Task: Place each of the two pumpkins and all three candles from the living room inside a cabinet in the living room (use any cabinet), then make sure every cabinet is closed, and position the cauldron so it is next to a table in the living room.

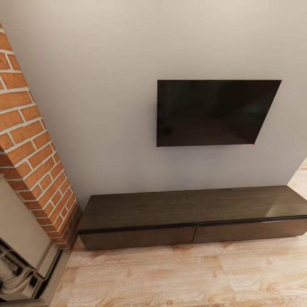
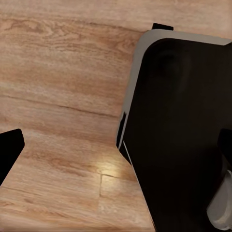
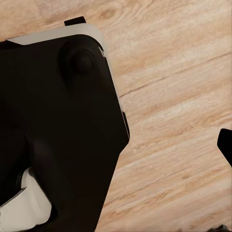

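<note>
The cabinet (image 1: pixel 192 207) is a long, low, dark-brown unit against the grey wall, seen in the head view. Its left drawer front (image 1: pixel 138 236) and right drawer front (image 1: pixel 251 229) both sit flush and shut. In the left wrist view my left gripper (image 2: pixel 116 145) is open and holds nothing, with one black fingertip (image 2: pixel 9 150) at the frame's edge over the wood floor. My right gripper (image 3: pixel 116 145) is also open and holds nothing. One of its dark fingertips (image 3: pixel 225 145) shows at the edge above the floor.
A black TV (image 1: pixel 213 111) hangs on the wall above the cabinet. A brick chimney (image 1: pixel 32 140) and stone fireplace surround (image 1: pixel 21 256) stand at the left. Light wood floor (image 1: pixel 170 277) runs in front of the cabinet. My black base (image 2: pixel 179 135) lies under both wrists.
</note>
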### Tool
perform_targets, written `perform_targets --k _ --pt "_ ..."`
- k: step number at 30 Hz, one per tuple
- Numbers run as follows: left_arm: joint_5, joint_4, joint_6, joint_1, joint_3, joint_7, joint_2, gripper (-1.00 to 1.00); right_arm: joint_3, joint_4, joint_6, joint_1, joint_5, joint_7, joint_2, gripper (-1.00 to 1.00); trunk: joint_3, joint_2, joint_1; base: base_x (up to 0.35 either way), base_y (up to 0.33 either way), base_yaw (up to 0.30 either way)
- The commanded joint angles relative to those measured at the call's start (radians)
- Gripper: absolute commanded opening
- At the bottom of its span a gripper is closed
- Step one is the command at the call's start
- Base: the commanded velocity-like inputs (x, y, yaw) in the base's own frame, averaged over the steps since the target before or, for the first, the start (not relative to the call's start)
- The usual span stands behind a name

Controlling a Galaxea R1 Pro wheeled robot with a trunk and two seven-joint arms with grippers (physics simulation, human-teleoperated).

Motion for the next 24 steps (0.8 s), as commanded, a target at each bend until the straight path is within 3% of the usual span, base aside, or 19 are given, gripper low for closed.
perform_targets --k 1,24 --pt "0.000 0.000 -0.001 0.001 0.000 0.000 0.000 1.00 0.000 0.000 0.000 0.000 0.000 0.000 0.001 1.00 0.000 0.000 0.000 0.000 0.000 0.000" --pt "-0.004 -0.007 -0.014 0.002 0.005 0.006 0.003 1.00 -0.004 0.000 -0.004 0.019 -0.003 -0.010 -0.006 1.00 0.000 0.000 0.000 0.000 0.000 0.000"
